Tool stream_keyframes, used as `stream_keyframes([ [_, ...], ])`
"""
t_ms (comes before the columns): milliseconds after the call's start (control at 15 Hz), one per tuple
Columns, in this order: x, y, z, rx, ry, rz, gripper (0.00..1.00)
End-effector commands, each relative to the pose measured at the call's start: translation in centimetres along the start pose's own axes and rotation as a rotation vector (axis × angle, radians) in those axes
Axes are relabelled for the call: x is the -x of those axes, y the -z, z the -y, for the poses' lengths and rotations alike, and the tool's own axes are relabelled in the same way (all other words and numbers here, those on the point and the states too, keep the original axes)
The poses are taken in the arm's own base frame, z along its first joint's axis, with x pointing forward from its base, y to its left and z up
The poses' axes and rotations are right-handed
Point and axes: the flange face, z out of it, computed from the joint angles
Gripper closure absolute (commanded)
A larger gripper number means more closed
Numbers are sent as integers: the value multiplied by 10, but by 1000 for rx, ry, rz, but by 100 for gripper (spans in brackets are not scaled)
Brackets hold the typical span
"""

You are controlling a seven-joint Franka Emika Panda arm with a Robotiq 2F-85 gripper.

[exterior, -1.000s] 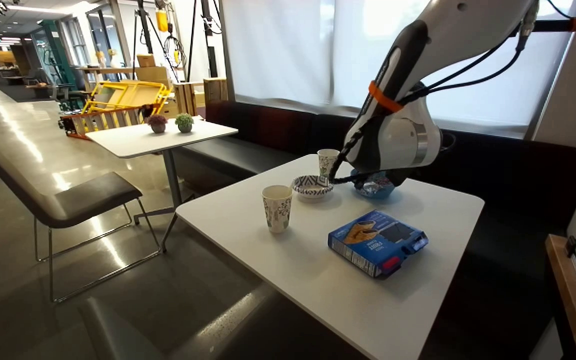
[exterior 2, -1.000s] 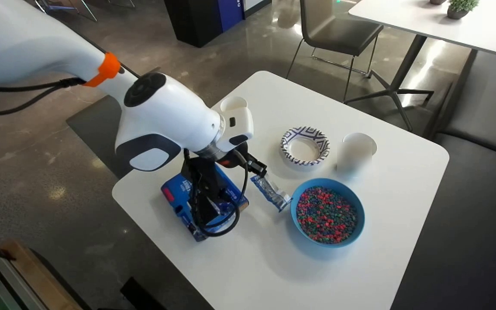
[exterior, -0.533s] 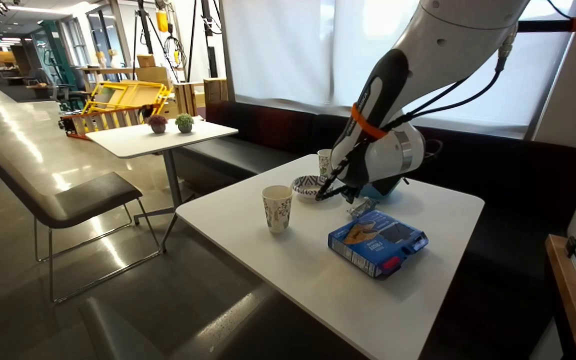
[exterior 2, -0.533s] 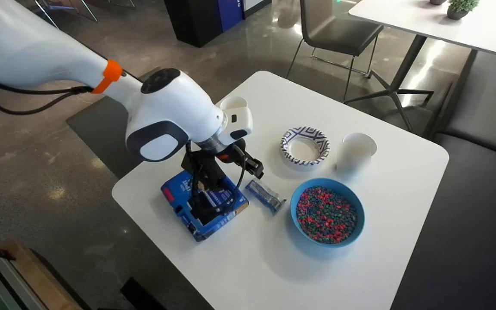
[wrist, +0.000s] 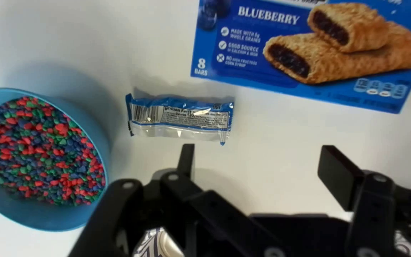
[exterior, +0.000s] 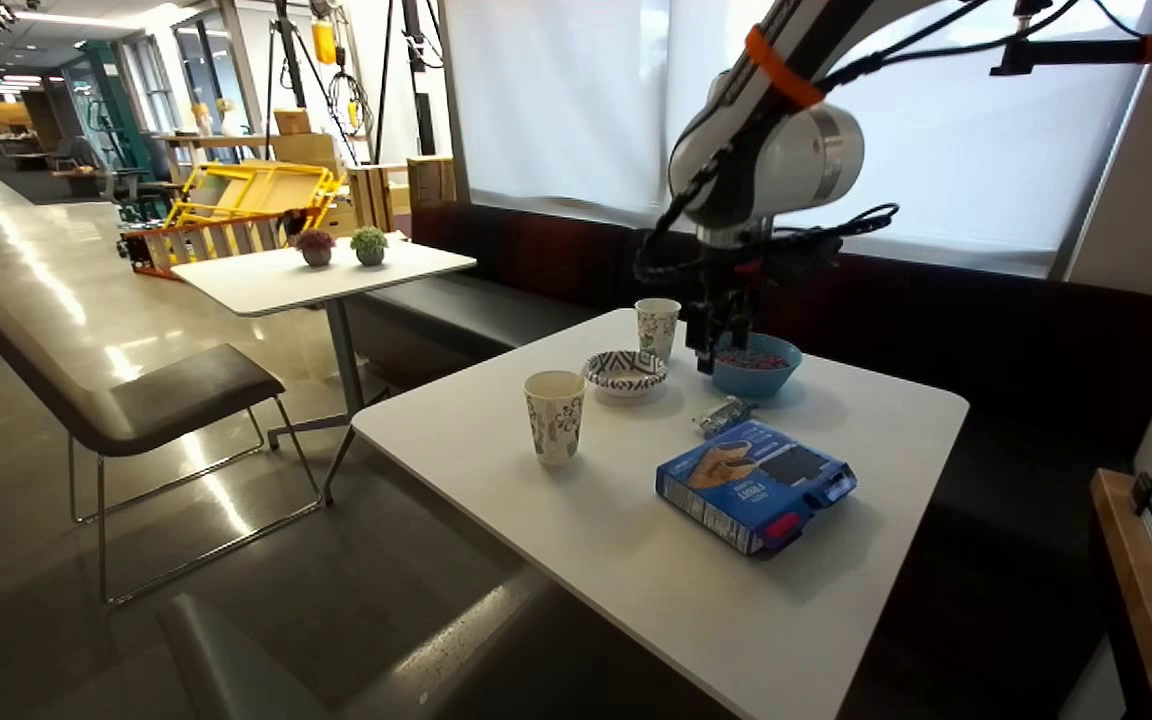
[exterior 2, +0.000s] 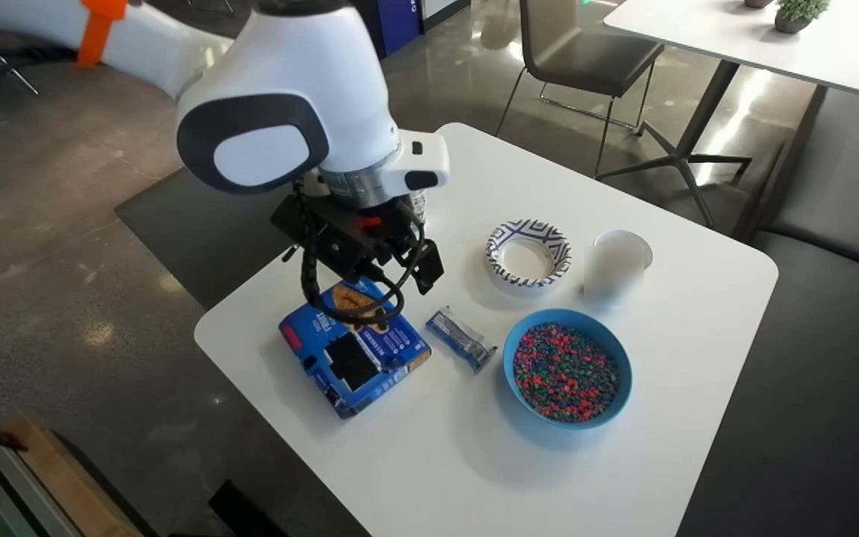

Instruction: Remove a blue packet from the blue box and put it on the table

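In an exterior view, the box (exterior: pixel 751 480) lies right of centre on the table (exterior: pixel 586 520), the packet (exterior: pixel 723 417) just behind it. In an exterior view, the packet lies mid-frame between the box and a blue bowl (exterior 2: pixel 565 316). In the wrist view, the gripper (wrist: pixel 260 164) comes in at the bottom, spread wide and holding nothing; the packet lies left of centre, apart from it.
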Motion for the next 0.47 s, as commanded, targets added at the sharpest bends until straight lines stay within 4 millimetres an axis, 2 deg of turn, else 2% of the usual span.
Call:
stream_keyframes([
  [0, 12, 50, -35, -171, -98, 64, 0],
  [67, 15, 59, -42, -216, -118, 83, 0],
  [133, 2, 53, -36, -134, -73, 19, 0],
  [200, 2, 61, -45, -138, -71, 18, 0],
  [400, -3, 62, -43, -134, -67, 5, 0],
])
